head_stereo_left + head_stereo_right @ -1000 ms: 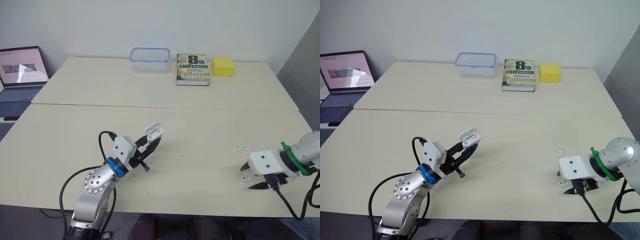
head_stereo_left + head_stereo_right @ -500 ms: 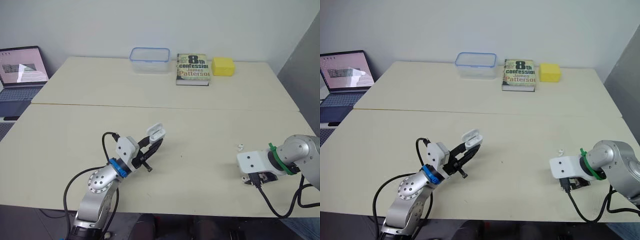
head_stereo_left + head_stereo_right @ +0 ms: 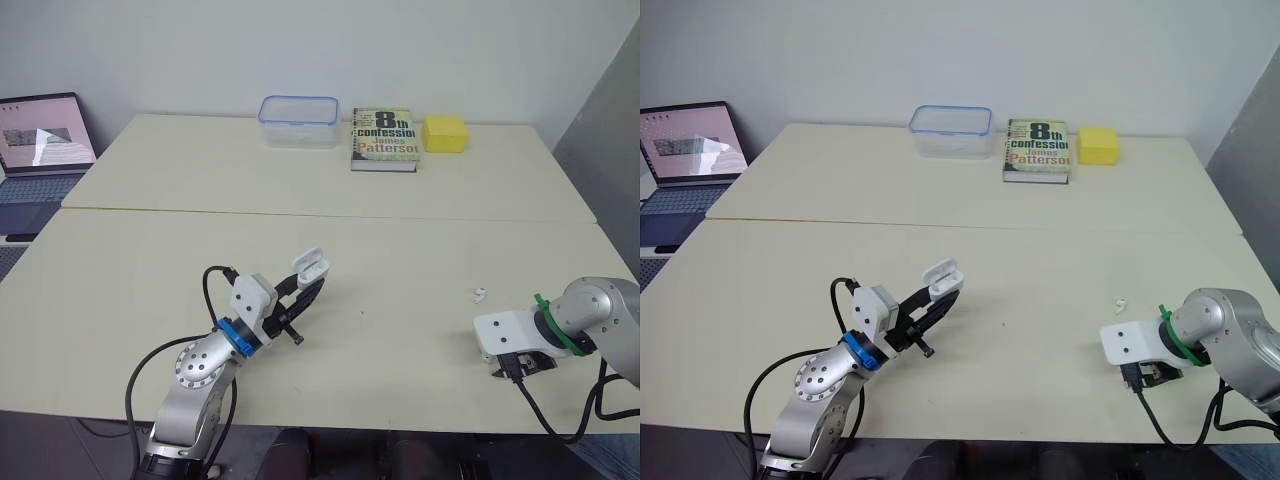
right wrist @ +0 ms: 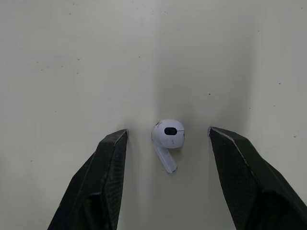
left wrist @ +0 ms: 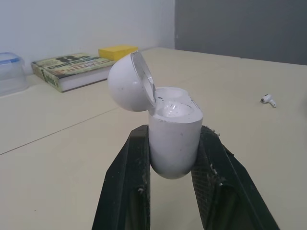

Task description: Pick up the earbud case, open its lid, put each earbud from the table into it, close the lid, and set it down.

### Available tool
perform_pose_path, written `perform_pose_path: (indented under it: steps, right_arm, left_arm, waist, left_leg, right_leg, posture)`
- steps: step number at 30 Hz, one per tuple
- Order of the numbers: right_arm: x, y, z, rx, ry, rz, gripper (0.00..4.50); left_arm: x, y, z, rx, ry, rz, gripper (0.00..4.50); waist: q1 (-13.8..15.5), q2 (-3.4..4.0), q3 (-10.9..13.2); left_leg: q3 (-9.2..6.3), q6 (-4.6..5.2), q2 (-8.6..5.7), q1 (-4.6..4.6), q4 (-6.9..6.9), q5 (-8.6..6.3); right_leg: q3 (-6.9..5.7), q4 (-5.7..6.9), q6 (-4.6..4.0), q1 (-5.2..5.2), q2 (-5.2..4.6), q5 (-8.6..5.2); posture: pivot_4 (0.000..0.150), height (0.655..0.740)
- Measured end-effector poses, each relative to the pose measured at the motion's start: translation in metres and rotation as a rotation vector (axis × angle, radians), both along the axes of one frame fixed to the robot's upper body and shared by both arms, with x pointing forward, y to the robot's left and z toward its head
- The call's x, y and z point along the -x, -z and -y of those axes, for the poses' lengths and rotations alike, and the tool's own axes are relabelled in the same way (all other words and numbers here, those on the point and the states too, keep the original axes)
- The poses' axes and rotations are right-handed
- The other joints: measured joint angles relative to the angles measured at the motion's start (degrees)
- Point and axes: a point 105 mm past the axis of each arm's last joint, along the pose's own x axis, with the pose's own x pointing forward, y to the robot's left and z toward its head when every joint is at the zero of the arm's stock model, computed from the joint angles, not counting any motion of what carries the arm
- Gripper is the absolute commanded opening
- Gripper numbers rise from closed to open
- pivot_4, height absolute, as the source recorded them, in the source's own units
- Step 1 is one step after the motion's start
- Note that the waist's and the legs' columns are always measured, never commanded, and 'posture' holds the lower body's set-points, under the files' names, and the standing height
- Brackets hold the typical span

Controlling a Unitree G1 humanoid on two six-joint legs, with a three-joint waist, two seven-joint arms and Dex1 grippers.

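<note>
My left gripper (image 5: pixel 173 160) is shut on the white earbud case (image 5: pixel 172 136), held a little above the near left part of the table (image 3: pixel 400 240). The case stands upright with its lid (image 5: pixel 129 81) flipped open and its cavity showing. My right gripper (image 4: pixel 168 134) points straight down at the table near the right front edge, open. One white earbud (image 4: pixel 168 139) lies on the table between its two fingers (image 4: pixel 103 182), touching neither. A second earbud (image 3: pixel 480 294) lies on the table just beyond the right wrist (image 3: pixel 507 334).
Along the far edge sit a clear lidded container (image 3: pixel 298 120), a paperback book (image 3: pixel 384 138) and a yellow block (image 3: pixel 445 132). An open laptop (image 3: pixel 40 135) stands off the far left corner. A seam (image 3: pixel 330 214) runs across the table's middle.
My right gripper has moved down a little over the near earbud. The left gripper with the case held still.
</note>
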Motion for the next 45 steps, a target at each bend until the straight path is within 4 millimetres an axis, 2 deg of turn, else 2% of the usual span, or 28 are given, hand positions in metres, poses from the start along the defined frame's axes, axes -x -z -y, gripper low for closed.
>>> perform_pose_path:
  steps: [4,5,14,18,22,26,27,30,32,39,42,45]
  right_arm:
    - [0.000,0.001,0.001,-0.001,0.003,-0.004,0.50]
    - [0.000,0.001,0.001,-0.001,0.004,-0.005,0.41]
    - [-0.001,-0.004,-0.001,-0.035,0.021,-0.023,0.41]
    - [-0.009,-0.027,-0.005,-0.144,0.069,0.027,0.41]
    - [-0.012,-0.058,-0.042,-0.406,0.063,0.046,0.41]
    - [-0.020,-0.105,-0.110,-0.897,0.058,0.087,0.41]
    - [-0.020,-0.114,-0.121,-0.979,0.056,0.092,0.41]
    - [-0.024,-0.129,-0.140,-1.182,0.106,0.115,0.41]
    - [-0.028,-0.132,-0.151,-1.286,0.157,0.118,0.41]
    - [-0.033,-0.141,-0.187,-1.484,0.217,0.135,0.41]
    - [-0.033,-0.140,-0.196,-1.513,0.218,0.137,0.41]
    - [-0.035,-0.130,-0.202,-1.509,0.236,0.128,0.41]
  left_arm:
    - [0.000,0.000,0.000,-0.001,0.001,0.000,0.77]
    - [0.000,0.000,0.000,-0.001,0.001,0.000,0.77]
    - [0.000,0.000,0.000,-0.002,0.003,0.000,0.77]
    - [-0.001,-0.001,0.000,-0.001,0.003,0.005,0.77]
    - [-0.005,-0.007,0.002,0.009,0.005,0.027,0.77]
    - [-0.011,-0.016,0.010,0.046,0.009,0.053,0.77]
    - [-0.013,-0.020,0.013,0.060,0.012,0.065,0.77]
    - [-0.016,-0.026,0.017,0.076,0.010,0.079,0.77]
    - [-0.017,-0.029,0.020,0.093,0.009,0.086,0.77]
    - [-0.017,-0.030,0.026,0.100,0.022,0.085,0.77]
    - [-0.017,-0.029,0.026,0.099,0.025,0.083,0.77]
    - [-0.017,-0.029,0.026,0.099,0.024,0.083,0.77]
  waist:
    - [0.0,-0.05,0.0]
    - [0.0,-0.05,0.0]
    - [0.0,-0.03,0.0]
    - [0.0,-0.02,0.0]
    - [-0.1,-0.04,0.0]
    - [-0.2,-0.07,0.0]
    - [-0.1,-0.07,0.0]
    - [0.3,-0.09,0.0]
    - [0.3,-0.08,0.0]
    - [-0.3,-0.05,0.0]
    - [-0.4,-0.05,0.0]
    - [-0.4,-0.05,0.0]
  left_leg:
    - [0.01,0.00,0.00,0.08,0.01,0.00]
    - [0.01,0.00,0.00,0.08,0.01,0.00]
    - [0.03,0.00,0.00,0.03,0.00,0.00]
    - [0.03,0.00,0.01,0.00,-0.01,0.00]
    - [0.02,0.00,0.05,0.00,0.00,0.00]
    - [-0.02,0.00,0.05,-0.02,0.00,0.00]
    - [-0.05,-0.01,0.04,-0.05,0.01,0.01]
    - [-0.16,-0.01,-0.07,-0.16,0.00,0.01]
    - [-0.13,-0.01,-0.14,-0.17,0.00,0.01]
    - [-0.20,0.00,-0.37,-0.08,-0.02,0.01]
    - [-0.19,0.00,-0.39,-0.09,-0.03,0.01]
    - [-0.18,0.00,-0.40,-0.10,-0.02,0.01]
  right_leg:
    - [0.02,0.00,0.22,0.08,0.00,-0.13]
    - [0.02,0.00,0.22,0.08,0.00,-0.13]
    - [0.04,0.00,0.22,0.01,0.00,-0.13]
    - [0.02,0.01,-0.03,-0.03,0.00,0.02]
    - [0.00,0.02,-0.03,-0.01,0.03,0.02]
    - [-0.02,0.09,-0.03,-0.04,0.06,0.03]
    - [-0.05,0.09,-0.03,-0.06,0.06,0.03]
    - [-0.11,0.08,-0.01,-0.09,0.00,0.06]
    - [-0.05,0.10,0.00,-0.13,-0.04,0.07]
    - [-0.06,0.20,0.00,-0.16,0.04,0.07]
    - [-0.05,0.18,0.00,-0.16,0.04,0.07]
    - [-0.04,0.17,0.00,-0.15,0.02,0.07]
  posture:
    - [0.150,0.7400]
    - [0.150,0.7400]
    - [0.150,0.7400]
    - [0.150,0.7400]
    - [0.150,0.7400]
    - [0.150,0.7400]
    - [0.150,0.7400]
    - [0.150,0.7400]
    - [0.150,0.7400]
    - [0.150,0.7400]
    - [0.150,0.7400]
    - [0.150,0.7400]
